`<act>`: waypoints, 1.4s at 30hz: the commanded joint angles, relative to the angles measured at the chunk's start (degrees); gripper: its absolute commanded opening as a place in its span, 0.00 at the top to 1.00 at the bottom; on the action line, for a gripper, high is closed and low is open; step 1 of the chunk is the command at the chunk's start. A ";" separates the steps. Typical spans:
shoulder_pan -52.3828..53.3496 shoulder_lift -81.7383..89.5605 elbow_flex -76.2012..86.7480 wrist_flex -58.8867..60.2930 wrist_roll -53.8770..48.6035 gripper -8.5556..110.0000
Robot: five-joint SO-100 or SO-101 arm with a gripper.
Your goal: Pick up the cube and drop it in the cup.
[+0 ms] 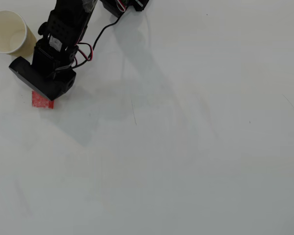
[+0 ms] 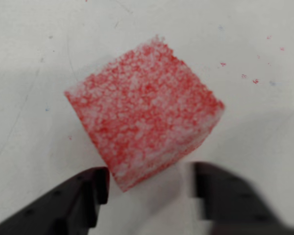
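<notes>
While cup [image 1: 9, 32] seems empty, cube [image 2: 143, 111] lies outside, under hand [image 2: 149, 183].

My bench [image 1: 196, 156] is a plain white surface with faint grey scuffs and a few thin scratch lines across it. In the overhead view the cup [image 1: 10, 33] stands upright on it at the far left top corner, mouth open and showing its cream inside. The cube [image 1: 41, 101] lies flat on the bench below the cup, partly covered by my arm. In the wrist view the cube [image 2: 144, 112] sits turned cornerwise on the white surface, with tiny red specks [image 2: 255, 81] scattered on the bench to its right.
</notes>
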 commanded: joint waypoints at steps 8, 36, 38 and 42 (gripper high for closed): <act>-0.79 2.90 -7.29 -2.02 0.00 0.63; -3.69 -4.66 -17.05 -2.11 0.00 0.63; -3.69 -4.75 -17.14 -2.11 0.00 0.63; -3.34 -4.75 -17.23 -2.11 0.00 0.63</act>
